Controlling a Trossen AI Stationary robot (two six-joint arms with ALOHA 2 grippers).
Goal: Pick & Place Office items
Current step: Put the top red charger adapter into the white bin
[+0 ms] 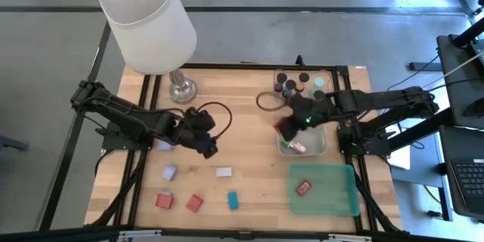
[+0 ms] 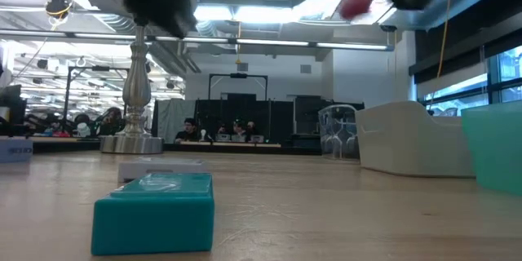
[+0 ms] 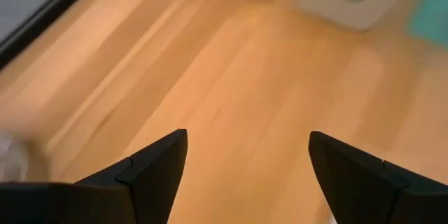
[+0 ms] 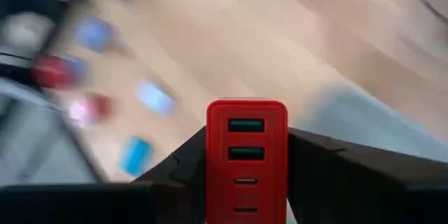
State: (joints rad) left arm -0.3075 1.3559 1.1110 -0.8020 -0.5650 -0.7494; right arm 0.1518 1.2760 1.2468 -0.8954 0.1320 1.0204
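Two tools above wooden table [image 1: 249,159]: left tool [image 3: 248,161] apart, right tool [image 4: 246,175] clamped on red block [image 4: 246,157].

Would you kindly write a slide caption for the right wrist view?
Right gripper holding a red block with four ports, above the wooden table.

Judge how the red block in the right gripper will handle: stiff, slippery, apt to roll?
The red block looks like rigid, glossy plastic with flat faces, so probably stiff, possibly a bit slippery, and unlikely to roll. The right gripper pinches its flat sides, which should hold steadily.
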